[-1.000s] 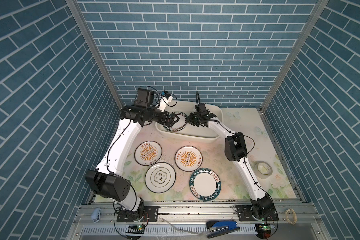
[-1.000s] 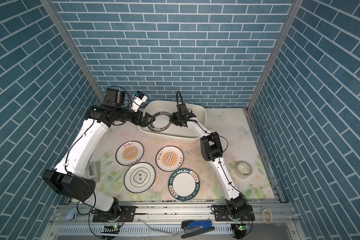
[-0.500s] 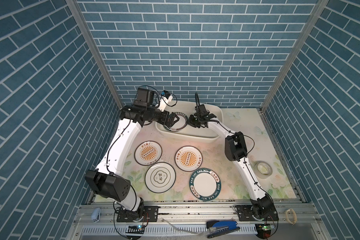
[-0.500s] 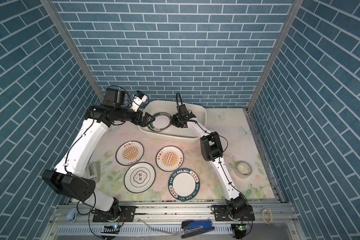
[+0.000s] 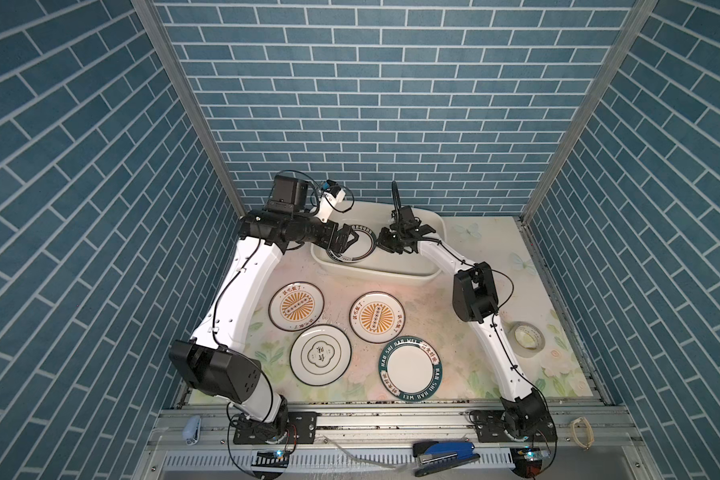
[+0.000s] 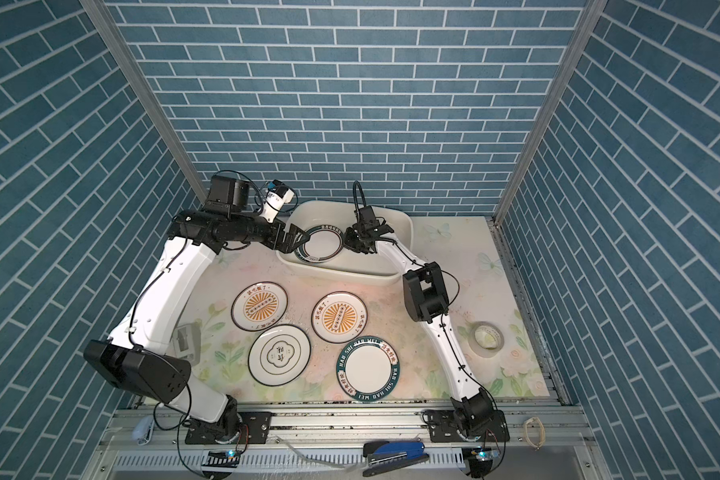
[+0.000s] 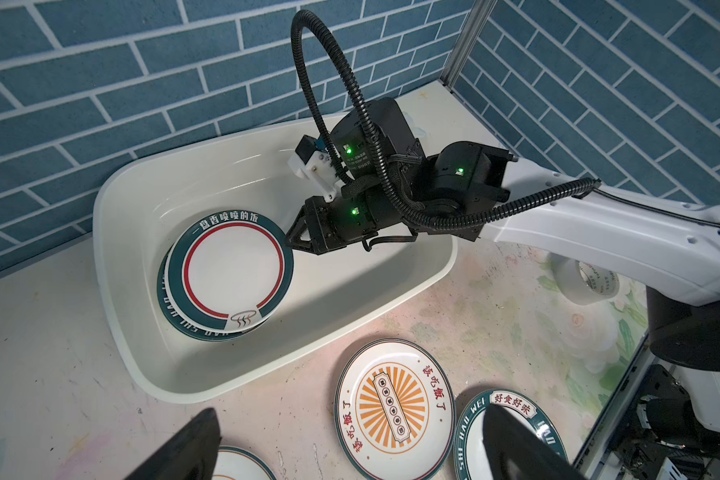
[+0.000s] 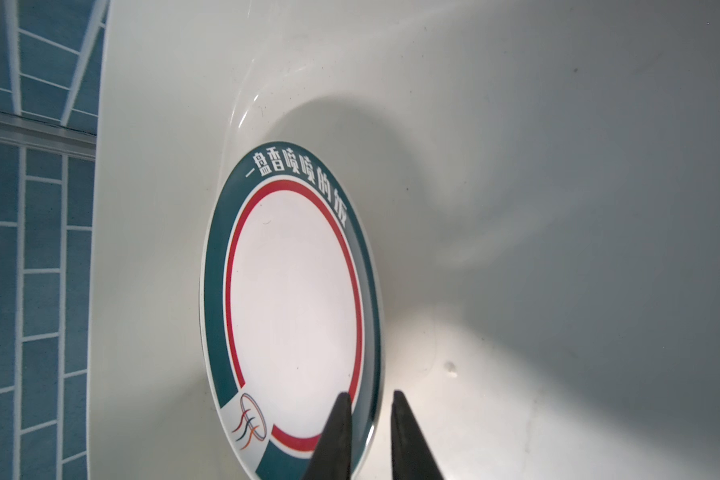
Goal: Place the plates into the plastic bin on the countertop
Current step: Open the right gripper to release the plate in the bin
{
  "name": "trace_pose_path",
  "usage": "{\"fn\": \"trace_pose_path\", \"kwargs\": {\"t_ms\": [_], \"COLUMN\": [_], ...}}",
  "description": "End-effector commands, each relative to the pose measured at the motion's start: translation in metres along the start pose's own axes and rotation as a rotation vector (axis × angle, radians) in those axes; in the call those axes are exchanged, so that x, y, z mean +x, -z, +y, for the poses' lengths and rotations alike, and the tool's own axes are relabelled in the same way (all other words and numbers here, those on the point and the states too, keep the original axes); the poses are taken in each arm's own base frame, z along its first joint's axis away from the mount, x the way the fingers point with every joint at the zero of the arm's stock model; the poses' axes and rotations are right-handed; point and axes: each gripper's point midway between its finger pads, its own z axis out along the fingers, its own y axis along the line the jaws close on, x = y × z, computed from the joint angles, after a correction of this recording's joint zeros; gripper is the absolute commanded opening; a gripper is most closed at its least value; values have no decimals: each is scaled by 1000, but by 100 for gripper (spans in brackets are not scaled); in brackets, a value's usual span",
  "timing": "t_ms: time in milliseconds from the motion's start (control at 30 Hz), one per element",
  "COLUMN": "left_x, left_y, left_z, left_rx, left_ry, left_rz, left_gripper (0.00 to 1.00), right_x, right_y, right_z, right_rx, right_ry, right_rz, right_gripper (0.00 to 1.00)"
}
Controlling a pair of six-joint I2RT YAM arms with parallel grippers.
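In glossy bin (image 7: 134, 199), 2 round plates (image 7: 233, 270)

In the cream-white plastic bin (image 7: 113, 232), the lower dark-green-banded plate (image 7: 179, 316) is mostly buried under the green-and-red-ringed white plate (image 7: 233, 270), only a crescent pokes out. The right gripper (image 8: 371, 397) has its black fingers (image 8: 335, 436) cropped at the view's edge by that top plate's rim; whether they pinch it can't be told. The left gripper (image 7: 354, 407) shows just 2 cropped fingertips (image 7: 192, 440), 1 covering part of a green-lettered plate (image 7: 463, 436). The white tape roll (image 7: 591, 286) sits half behind the right arm (image 7: 599, 245). Some unidentifiable grey thing (image 6: 186, 343) peeks from behind the left arm (image 6: 163, 299).
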Motion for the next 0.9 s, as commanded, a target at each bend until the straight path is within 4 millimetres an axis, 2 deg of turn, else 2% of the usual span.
{"fn": "trace_pose_path", "kwargs": {"t_ms": [0, 333, 600, 867], "left_x": [-5, -4, -3, -5], "left_y": [7, 3, 4, 5], "left_z": [-4, -4, -4, -3], "left_rx": [5, 13, 12, 7], "left_ry": [-9, -2, -4, -10], "left_rz": [-16, -11, -12, -17], "left_gripper": [99, 99, 100, 100], "right_x": [-13, -14, -10, -23], "right_y": [15, 6, 2, 25], "right_z": [16, 19, 17, 13], "right_rx": [-26, -62, -65, 25], "right_ry": [25, 3, -6, 61], "right_rz": [-34, -24, -9, -82], "right_gripper": [16, 7, 7, 22]}}
